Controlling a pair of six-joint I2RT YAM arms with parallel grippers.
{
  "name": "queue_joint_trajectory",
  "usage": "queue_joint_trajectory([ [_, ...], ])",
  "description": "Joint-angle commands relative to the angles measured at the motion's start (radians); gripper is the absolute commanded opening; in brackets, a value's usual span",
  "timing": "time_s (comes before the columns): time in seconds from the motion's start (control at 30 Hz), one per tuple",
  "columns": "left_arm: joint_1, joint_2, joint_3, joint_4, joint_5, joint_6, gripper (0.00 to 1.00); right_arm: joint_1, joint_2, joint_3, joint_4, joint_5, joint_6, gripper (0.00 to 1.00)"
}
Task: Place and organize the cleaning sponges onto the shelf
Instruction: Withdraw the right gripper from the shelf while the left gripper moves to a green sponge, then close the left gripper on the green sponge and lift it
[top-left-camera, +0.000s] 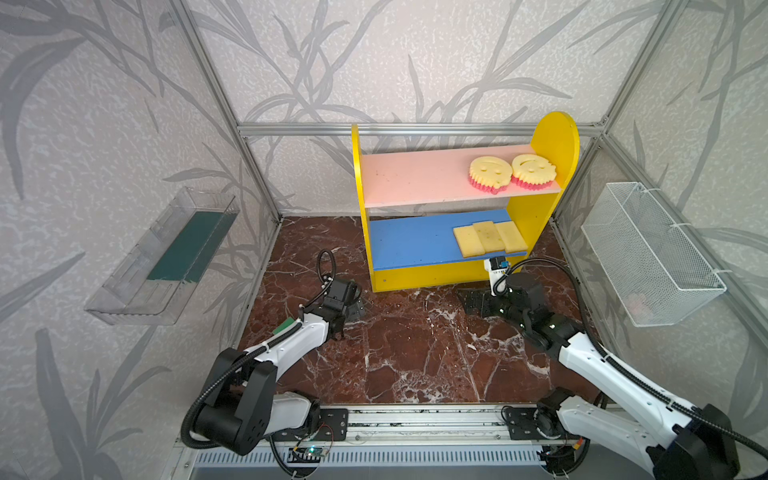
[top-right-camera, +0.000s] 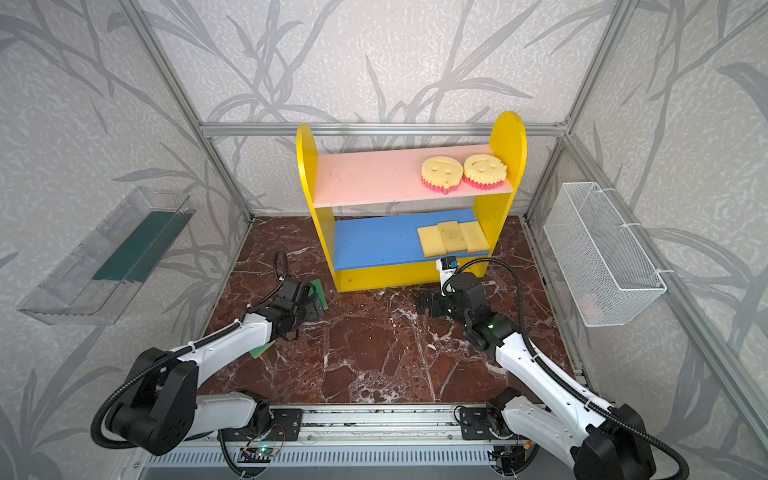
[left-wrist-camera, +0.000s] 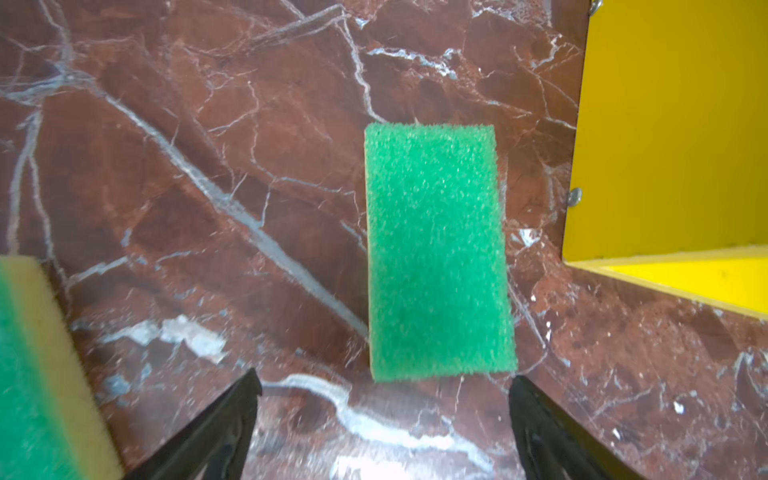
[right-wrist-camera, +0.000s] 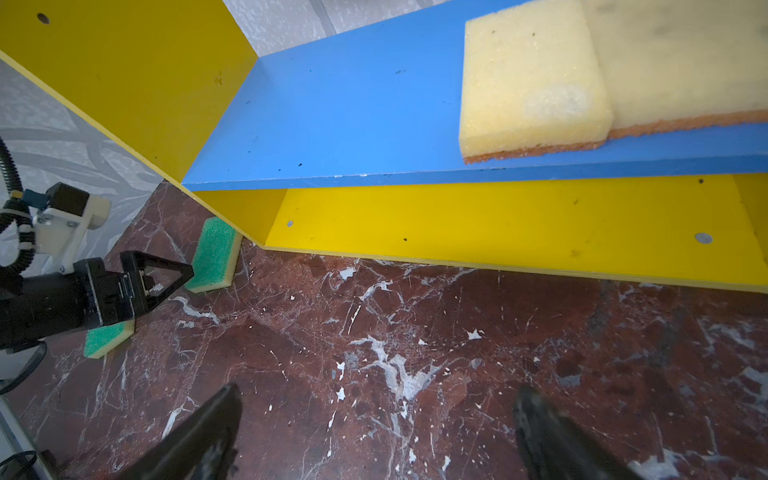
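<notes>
The green-faced sponge (left-wrist-camera: 436, 249) should be light and soft: foam that squashes under pressure and springs back, with a rough scouring face that ought not to slip. It lies flat, so the best hold is probably across its short width, with the fingers on the two long edges near the middle, closed only enough to dent the foam. It is a rectangle, bright green and grainy on top. Under that is a thicker pale yellow layer, which shows along its edge in the right wrist view.

It lies on the marble-patterned tabletop (left-wrist-camera: 208, 166) just beside the front corner of the shelf (top-left-camera: 552, 137), at the side panel nearer the left arm. Whether it touches that panel I cannot tell. A second green-faced sponge (right-wrist-camera: 106, 338) of the same make lies farther out from that corner, partly under the left gripper (left-wrist-camera: 385, 386). That gripper's jaws stand wide apart with nothing between them, just short of the first sponge's near end.

The right gripper (right-wrist-camera: 378, 392) is also spread wide and empty, well above the tabletop in front of the shelf, toward the end nearer the right arm. At that end, three pale yellow sponges (top-left-camera: 490, 237) lie side by side on the shelf's blue lower board (top-left-camera: 407, 241), orange scouring sides down. Two smiley sponges (top-left-camera: 490, 172) sit above them on the pink upper board (top-left-camera: 407, 178).
</notes>
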Motion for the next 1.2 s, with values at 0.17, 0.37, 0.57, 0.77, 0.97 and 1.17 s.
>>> queue_joint_trajectory([
  [0.17, 0.023, 0.138, 0.109, 0.045, 0.005, -0.006, 0.95, 0.001, 0.029, 0.005, 0.037, -0.014, 0.005, 1.00],
  [0.37, 0.032, 0.230, 0.158, 0.060, 0.016, -0.017, 0.94, 0.002, 0.040, 0.004, 0.045, -0.012, 0.002, 1.00],
  [0.57, 0.049, 0.290, 0.174, 0.074, 0.047, -0.034, 0.93, 0.002, 0.051, 0.006, 0.050, -0.017, 0.002, 1.00],
  [0.77, 0.078, 0.333, 0.186, 0.066, 0.092, -0.045, 0.85, 0.002, 0.060, 0.007, 0.054, -0.025, 0.005, 1.00],
  [0.97, 0.086, 0.330, 0.198, 0.046, 0.126, -0.043, 0.60, 0.001, 0.056, 0.005, 0.056, -0.033, 0.010, 1.00],
  [1.17, 0.086, 0.248, 0.177, 0.031, 0.167, -0.049, 0.57, 0.002, 0.059, 0.003, 0.078, -0.093, 0.010, 1.00],
])
